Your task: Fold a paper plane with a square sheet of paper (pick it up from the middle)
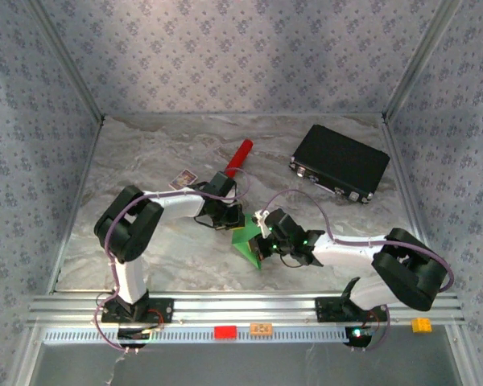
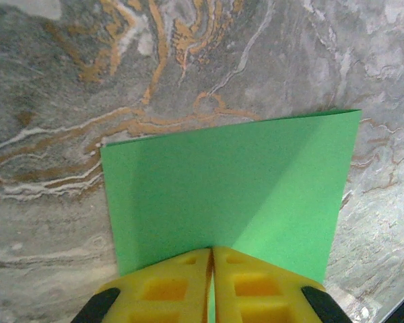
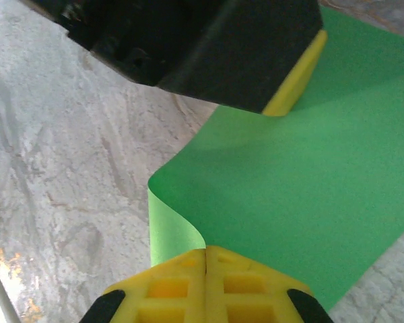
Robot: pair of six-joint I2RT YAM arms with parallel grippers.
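On the marbled surface (image 1: 145,145), left pincer (image 2: 212,257) and right pincer (image 3: 207,257) each pinch the square sheet of paper (image 2: 229,188); pulling apart could tear it.

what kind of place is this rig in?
Probably a lab test enclosure, not a home: two robot arms bolted to an aluminium rail, patterned panel walls boxing in a marble-look table.

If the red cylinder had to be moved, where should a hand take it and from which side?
Across the middle of the red cylinder, coming down from above and straddling its narrow width. It lies flat on the table, slanting, with bare marble along both long sides.
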